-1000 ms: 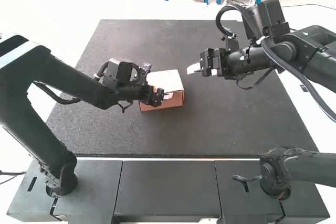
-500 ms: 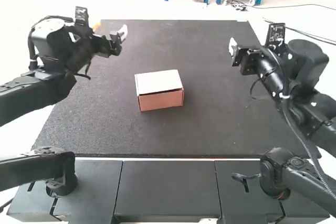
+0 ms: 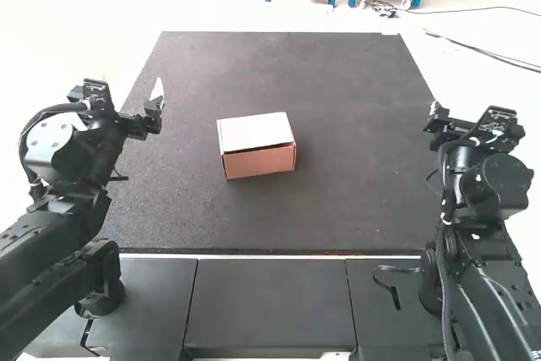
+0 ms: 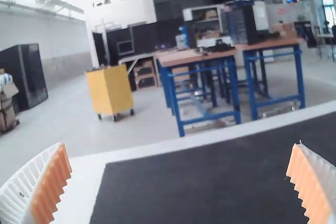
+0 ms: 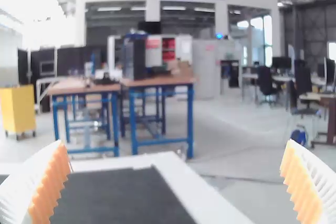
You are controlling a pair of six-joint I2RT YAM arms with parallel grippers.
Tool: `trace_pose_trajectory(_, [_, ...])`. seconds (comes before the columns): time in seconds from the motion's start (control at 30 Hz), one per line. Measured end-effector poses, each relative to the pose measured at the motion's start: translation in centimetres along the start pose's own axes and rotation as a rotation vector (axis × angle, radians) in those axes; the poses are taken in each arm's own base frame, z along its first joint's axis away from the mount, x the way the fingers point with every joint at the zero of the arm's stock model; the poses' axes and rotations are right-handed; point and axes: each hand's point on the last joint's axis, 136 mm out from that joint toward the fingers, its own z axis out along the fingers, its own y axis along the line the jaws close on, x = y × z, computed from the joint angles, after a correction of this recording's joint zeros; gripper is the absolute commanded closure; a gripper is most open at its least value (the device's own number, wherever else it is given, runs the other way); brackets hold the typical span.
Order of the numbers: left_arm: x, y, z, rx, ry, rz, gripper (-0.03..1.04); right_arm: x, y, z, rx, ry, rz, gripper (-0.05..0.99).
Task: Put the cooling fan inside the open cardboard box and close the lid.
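High view: box [image 3: 256,144] sat shut mid-mat [image 3: 355,124], w/ left gripper [image 4: 178,171] & right gripper [image 5: 173,177] both spread wide, empty, well apart from it; job looked done, so best kept arms clear, no nudging.

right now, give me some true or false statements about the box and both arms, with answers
1. The cardboard box has its lid closed. True.
2. The left gripper grips the box. False: it is by the mat's left edge, apart from the box, fingers spread.
3. The right gripper has its fingers spread, with nothing between them. True.
4. The box stands at the mat's far right corner. False: it stands near the mat's middle.
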Motion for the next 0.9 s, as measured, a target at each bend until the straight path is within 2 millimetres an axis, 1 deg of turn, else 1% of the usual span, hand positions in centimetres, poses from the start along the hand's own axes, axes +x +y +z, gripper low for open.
trace_pose_trajectory(0.07, [-1.4,0.3,-1.4,-0.014,-0.060,0.020,0.04,-1.2,-0.7,-0.4,0.019,-0.048,0.011,0.01])
trace_pose_trajectory(0.1, [-2.0,0.4,-2.0,-0.022,-0.084,0.027,0.04,-1.2,-0.9,-0.4,0.023,-0.050,0.014,0.01])
trace_pose_trajectory(0.17, [-3.3,0.7,-3.4,-0.038,-0.151,0.049,0.04,-0.5,-0.8,-0.3,0.018,-0.021,0.013,0.01])
trace_pose_trajectory(0.23, [-4.6,1.1,-4.7,-0.061,-0.225,0.069,0.04,-0.4,-0.6,-0.3,0.004,-0.018,0.020,0.01])
trace_pose_trajectory(0.27, [-5.0,1.2,-5.0,-0.069,-0.247,0.076,0.04,-0.4,-0.5,-0.3,-0.005,-0.020,0.024,0.01])
trace_pose_trajectory(0.3, [-5.1,1.3,-5.0,-0.068,-0.249,0.079,0.04,-0.5,-0.4,-0.3,-0.010,-0.022,0.028,0.01])
trace_pose_trajectory(0.33, [-4.6,1.1,-4.9,-0.059,-0.230,0.077,0.04,-0.6,-0.3,-0.3,-0.015,-0.028,0.037,0.01])
trace_pose_trajectory(0.37, [-3.6,0.7,-4.7,-0.033,-0.193,0.073,0.04,-0.9,-0.3,-0.4,-0.019,-0.038,0.049,0.01])
trace_pose_trajectory(0.47, [-0.5,-1.2,-4.4,0.077,-0.073,0.056,0.04,-2.1,-0.2,-0.4,-0.027,-0.085,0.079,0.01])
trace_pose_trajectory(0.5, [0.3,-1.8,-4.4,0.109,-0.042,0.051,0.04,-2.0,-0.2,-0.4,-0.030,-0.084,0.081,0.01])
trace_pose_trajectory(0.57, [2.0,-2.7,-4.5,0.158,0.022,0.060,0.04,-0.8,0.0,-0.4,-0.035,-0.033,0.075,0.01])
trace_pose_trajectory(0.63, [3.5,-3.4,-4.7,0.197,0.083,0.062,0.04,1.6,0.1,-0.4,-0.038,0.061,0.056,0.01])
trace_pose_trajectory(0.67, [3.8,-3.6,-4.8,0.209,0.095,0.059,0.04,2.8,0.2,-0.5,-0.040,0.113,0.045,0.01])
trace_pose_trajectory(0.77, [4.0,-3.9,-4.9,0.226,0.106,0.004,0.04,5.5,0.3,-1.0,-0.047,0.220,0.025,0.01])
trace_pose_trajectory(0.83, [4.4,-4.1,-4.9,0.231,0.129,-0.046,0.04,7.9,0.6,-1.6,-0.063,0.321,0.008,0.01])
trace_pose_trajectory(0.9, [4.3,-4.1,-4.9,0.227,0.128,-0.088,0.04,9.8,0.9,-2.4,-0.088,0.402,-0.006,0.01])
